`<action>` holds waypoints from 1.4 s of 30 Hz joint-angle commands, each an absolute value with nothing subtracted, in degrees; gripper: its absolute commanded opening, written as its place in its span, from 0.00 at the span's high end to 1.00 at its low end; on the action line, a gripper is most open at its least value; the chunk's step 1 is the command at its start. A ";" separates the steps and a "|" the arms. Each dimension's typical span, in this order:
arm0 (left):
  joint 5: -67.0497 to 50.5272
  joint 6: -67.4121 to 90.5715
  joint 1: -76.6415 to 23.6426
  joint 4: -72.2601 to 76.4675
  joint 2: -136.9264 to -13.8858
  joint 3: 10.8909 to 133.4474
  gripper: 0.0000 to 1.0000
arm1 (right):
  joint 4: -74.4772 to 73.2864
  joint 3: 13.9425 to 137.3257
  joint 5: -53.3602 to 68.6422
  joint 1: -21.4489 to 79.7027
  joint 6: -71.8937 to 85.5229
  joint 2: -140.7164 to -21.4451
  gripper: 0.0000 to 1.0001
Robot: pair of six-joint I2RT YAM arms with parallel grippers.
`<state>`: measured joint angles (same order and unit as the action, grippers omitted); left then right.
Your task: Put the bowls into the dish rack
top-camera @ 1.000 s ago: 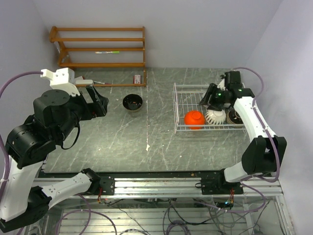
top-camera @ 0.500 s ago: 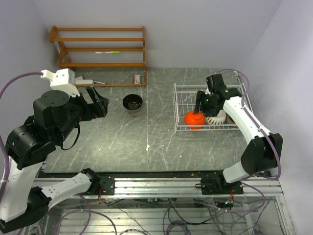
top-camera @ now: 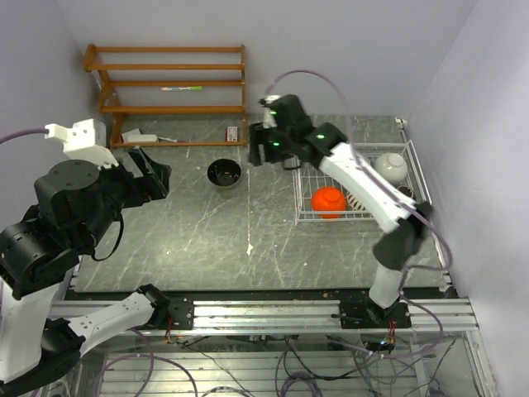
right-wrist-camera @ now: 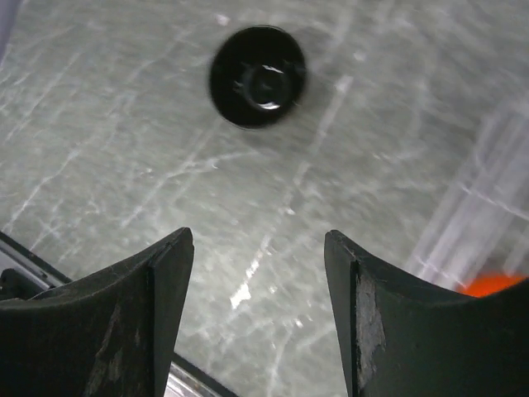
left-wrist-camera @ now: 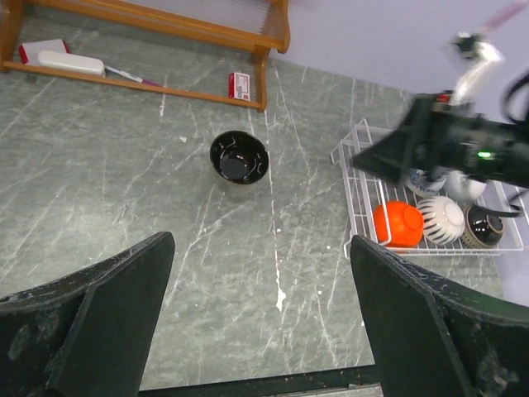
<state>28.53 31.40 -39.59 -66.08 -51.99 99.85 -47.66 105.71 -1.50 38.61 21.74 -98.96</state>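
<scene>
On the tabletop, left of the dish rack and well apart from it, one dark bowl stands upright, not yet loaded. Inside the rack at least an orange-red bowl, a ribbed white bowl, a brownish bowl and a plain white bowl are already seated. The first three are set side by side along the near wall.

The right hand is held above the tabletop between the rack and the dark bowl, its fingers spread wide with nothing between them. In its wrist view the bowl is seen ahead, beyond the fingertips, not yet straddled. The left hand is likewise held open and empty, off to the bowl's left.

Several failures can be foreseen:

- **Reach:** The right arm is stretched far across the rack, so little reach may be left for a clean descent.
- **Pushing:** If one finger is brought against the rim before the other, the glazed bowl could be pushed along the smooth stone instead of being pinched.
- **Weak grip:** A rim grip taken too shallow may let the bowl tilt or drop on the way to the rack.
- **Collision at the rack:** The near row is crowded, so the low wire wall or a seated bowl could be struck unless a free spot behind is chosen.
</scene>
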 commanded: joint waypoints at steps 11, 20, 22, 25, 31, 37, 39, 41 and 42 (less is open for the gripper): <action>33.51 34.35 -39.96 -71.45 -47.91 103.71 0.01 | -37.10 128.03 2.79 46.13 13.20 -132.38 0.36; 33.63 34.54 -39.95 -72.12 -47.56 102.90 0.01 | -34.99 132.73 1.00 47.33 7.77 -139.45 0.40; 33.78 34.08 -39.96 -71.72 -47.84 102.71 0.01 | -34.84 133.11 1.81 47.69 6.85 -140.58 0.41; 33.43 33.60 -39.97 -71.00 -48.31 101.87 0.01 | -34.47 132.60 2.02 48.41 5.99 -141.62 0.42; 33.05 32.98 -39.94 -69.99 -49.17 101.08 0.01 | -33.33 131.40 0.78 48.89 5.89 -142.60 0.48; 33.31 32.96 -39.93 -69.87 -49.39 101.07 0.01 | -33.82 131.78 -0.91 48.87 5.75 -144.32 0.57; 33.44 33.05 -39.93 -70.09 -49.31 101.07 0.01 | -33.54 131.27 -1.37 48.87 5.84 -144.50 0.63; 33.49 33.13 -39.98 -70.30 -49.30 101.14 0.01 | -33.11 130.61 -1.45 48.87 5.97 -144.49 0.68; 33.56 33.21 -39.97 -70.43 -49.24 101.12 0.01 | -33.01 130.46 -1.29 48.91 5.90 -144.53 0.68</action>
<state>32.38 33.63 -39.59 -71.42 -49.23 101.19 -34.39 131.39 0.08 48.93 6.35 -142.93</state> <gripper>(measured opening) 0.992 0.333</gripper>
